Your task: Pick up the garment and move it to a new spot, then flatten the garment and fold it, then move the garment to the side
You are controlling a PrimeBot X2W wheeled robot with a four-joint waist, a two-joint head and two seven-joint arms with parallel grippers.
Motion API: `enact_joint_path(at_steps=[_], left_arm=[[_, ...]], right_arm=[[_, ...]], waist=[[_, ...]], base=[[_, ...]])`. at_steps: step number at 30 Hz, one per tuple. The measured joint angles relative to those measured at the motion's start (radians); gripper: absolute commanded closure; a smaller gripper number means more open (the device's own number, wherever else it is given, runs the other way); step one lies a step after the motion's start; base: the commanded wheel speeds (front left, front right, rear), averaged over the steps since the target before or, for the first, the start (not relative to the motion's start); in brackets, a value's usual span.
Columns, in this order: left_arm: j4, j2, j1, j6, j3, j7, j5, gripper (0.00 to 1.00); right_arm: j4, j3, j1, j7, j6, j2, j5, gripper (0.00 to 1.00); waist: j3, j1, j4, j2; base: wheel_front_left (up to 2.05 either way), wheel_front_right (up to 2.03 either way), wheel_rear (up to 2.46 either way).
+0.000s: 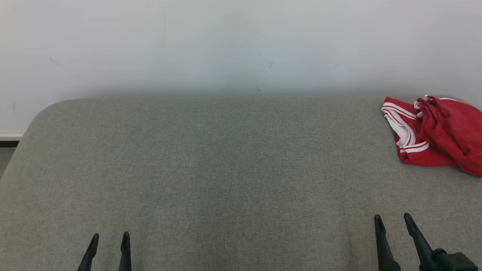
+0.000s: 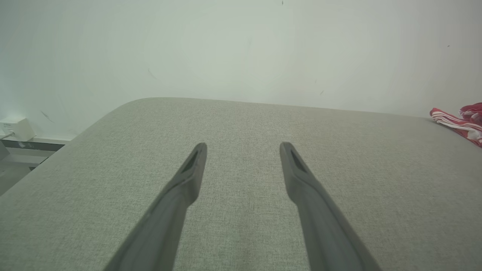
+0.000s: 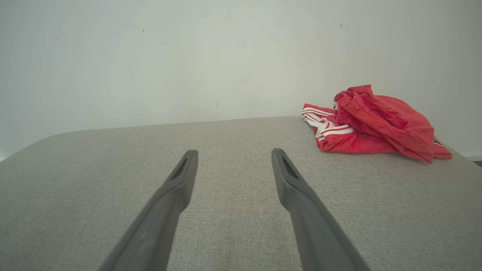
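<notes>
The garment (image 1: 438,135) is a crumpled red piece with white stripes, lying at the far right of the grey fabric table (image 1: 226,162), partly cut off by the head view's right edge. It also shows ahead and to the right in the right wrist view, garment (image 3: 372,126), and as a sliver at the right edge of the left wrist view, garment (image 2: 461,122). My left gripper (image 1: 109,239) stands open at the lower left, empty, left gripper (image 2: 243,148). My right gripper (image 1: 393,220) stands open at the lower right, well short of the garment, right gripper (image 3: 233,156).
A pale wall (image 1: 241,45) rises right behind the table's rounded far edge. At the left, past the table's corner, a white box (image 2: 17,128) sits on a ledge above the floor.
</notes>
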Motion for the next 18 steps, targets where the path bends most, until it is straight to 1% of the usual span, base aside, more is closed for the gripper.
enact_joint_path(at_steps=[5, 6, 11, 18], left_arm=[[0.006, -0.001, 0.0, 0.0, 0.002, 0.0, 0.005, 0.0], [0.011, -0.002, 0.0, 0.0, 0.001, 0.0, 0.006, 1.0], [0.055, -0.017, 0.005, -0.001, -0.004, 0.011, 0.001, 1.0], [0.063, -0.025, 0.001, -0.001, 0.008, 0.048, -0.125, 1.0]], right_arm=[[0.001, -0.001, 0.0, 0.0, 0.0, 0.0, 0.0, 0.0], [0.006, 0.0, 0.001, 0.0, 0.0, 0.001, 0.0, 1.0], [0.05, 0.004, 0.011, 0.001, 0.0, 0.005, 0.007, 1.0], [0.064, 0.002, 0.003, 0.026, 0.0, 0.006, 0.145, 1.0]], waist=[[-0.003, 0.0, 0.001, 0.0], [-0.003, 0.0, 0.001, -0.0001], [-0.003, 0.0, 0.001, 0.0], [-0.002, 0.0001, 0.0, 0.0]], base=[[0.0, 0.0, 0.0], [0.0, 0.0, 0.0], [0.0, 0.0, 0.0], [0.0, 0.0, 0.0]])
